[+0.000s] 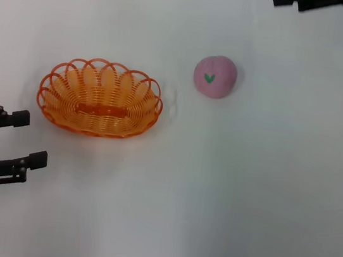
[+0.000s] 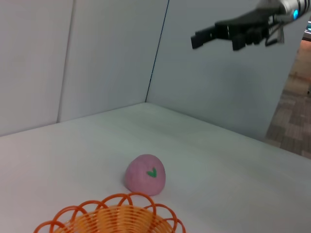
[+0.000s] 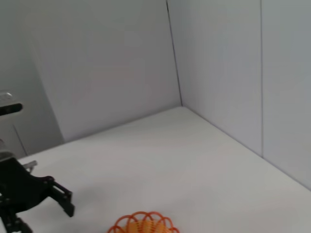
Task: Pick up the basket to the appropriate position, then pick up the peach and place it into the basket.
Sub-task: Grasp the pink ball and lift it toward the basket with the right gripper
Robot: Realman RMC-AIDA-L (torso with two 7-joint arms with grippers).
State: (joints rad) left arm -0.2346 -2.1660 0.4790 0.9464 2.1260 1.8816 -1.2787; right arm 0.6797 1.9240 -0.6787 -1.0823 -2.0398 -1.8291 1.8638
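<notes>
Head view: oval orange plastic wire basket (image 1: 100, 98) on the white table (image 1: 257, 198), just beyond the black left gripper (image 1: 27, 139), fingers spread wide, holding nothing. Round pink toy peach (image 1: 215, 76) with green leaf mark well beyond, nearer the black right gripper (image 1: 304, 1) at the far edge, finger state impossible to tell.

Left wrist view: peach (image 2: 145, 174) just behind basket rim (image 2: 112, 218); right gripper (image 2: 214, 35) raised high beyond.

Right wrist view: left gripper (image 3: 60, 199) near basket rim (image 3: 144, 223). No readable writing.
</notes>
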